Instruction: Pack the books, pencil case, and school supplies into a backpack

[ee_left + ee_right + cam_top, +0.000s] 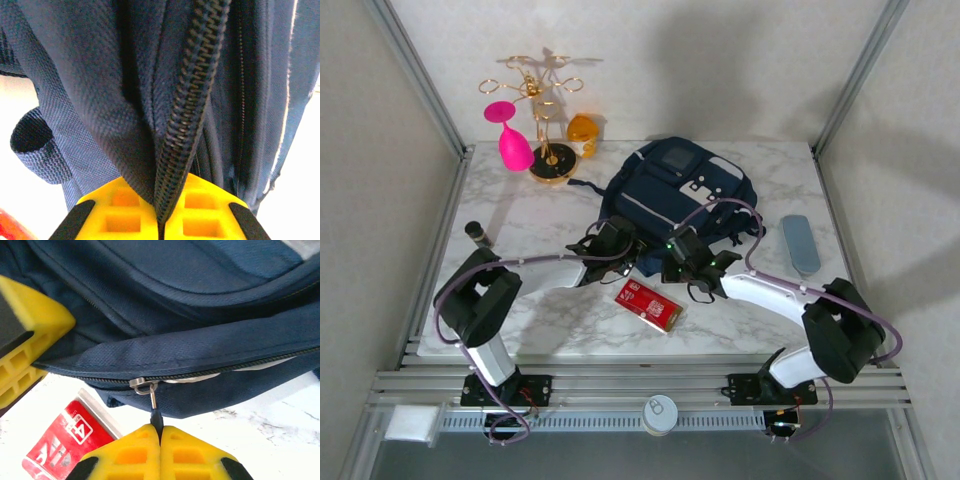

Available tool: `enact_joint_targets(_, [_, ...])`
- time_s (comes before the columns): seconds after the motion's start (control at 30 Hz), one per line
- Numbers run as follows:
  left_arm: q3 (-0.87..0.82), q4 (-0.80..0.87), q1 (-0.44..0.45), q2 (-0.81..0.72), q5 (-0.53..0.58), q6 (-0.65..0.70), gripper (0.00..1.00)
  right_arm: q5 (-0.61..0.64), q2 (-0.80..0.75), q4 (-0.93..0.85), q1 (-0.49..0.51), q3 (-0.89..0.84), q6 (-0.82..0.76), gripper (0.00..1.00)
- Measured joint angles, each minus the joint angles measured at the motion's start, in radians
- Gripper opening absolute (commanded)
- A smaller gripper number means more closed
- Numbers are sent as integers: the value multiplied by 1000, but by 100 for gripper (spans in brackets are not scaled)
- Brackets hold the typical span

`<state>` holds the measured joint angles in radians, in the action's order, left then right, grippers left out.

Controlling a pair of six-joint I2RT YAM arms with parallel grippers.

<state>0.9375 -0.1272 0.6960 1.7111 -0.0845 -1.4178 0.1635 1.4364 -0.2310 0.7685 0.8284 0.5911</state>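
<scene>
I'm pinching the zipper edge of the backpack with my left gripper, jaws pressed together on it, while my right gripper is nipping the zipper pull. I'm judging we're early: the mouth is gaping only a slit, the red box is lying just in front of the bag, and the pencil case is lying off to its right. The backpack is lying pockets-up on the table, long axis running away from me, mouth facing my arms.

Matt woven navy cloth backpack, smooth marbled table
</scene>
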Motion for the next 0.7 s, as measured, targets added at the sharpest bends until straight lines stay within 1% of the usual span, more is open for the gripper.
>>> enact_joint_targets(0.03, [-14, -3, -8, -18, -2, 2, 0, 9, -12, -2, -6, -6, 1, 0])
enact_joint_targets(0.13, [-66, -4, -58, -93, -15, 13, 0, 18, -52, 5, -81, -51, 1, 0])
enact_joint_targets(0.27, [-111, 23, -130, -177, -29, 43, 0, 28, -76, 3, -227, -105, -1, 0])
enact_joint_targets(0.33, [-127, 38, -151, -193, -50, 62, 0, 23, -75, 12, -274, -107, -4, 0])
enact_joint_targets(0.47, [-151, 61, -214, -213, -54, 106, 0, 74, -44, 7, -391, -107, -11, 0])
enact_joint_targets(0.53, [-151, 71, -240, -214, -54, 126, 0, 79, -28, 10, -414, -107, -23, 0])
enact_joint_targets(0.63, [-151, 79, -255, -214, -60, 151, 0, 34, -21, 21, -396, -106, -50, 0])
enact_joint_targets(0.7, [-150, 78, -255, -212, -68, 165, 17, 4, -21, 24, -367, -100, -66, 0])
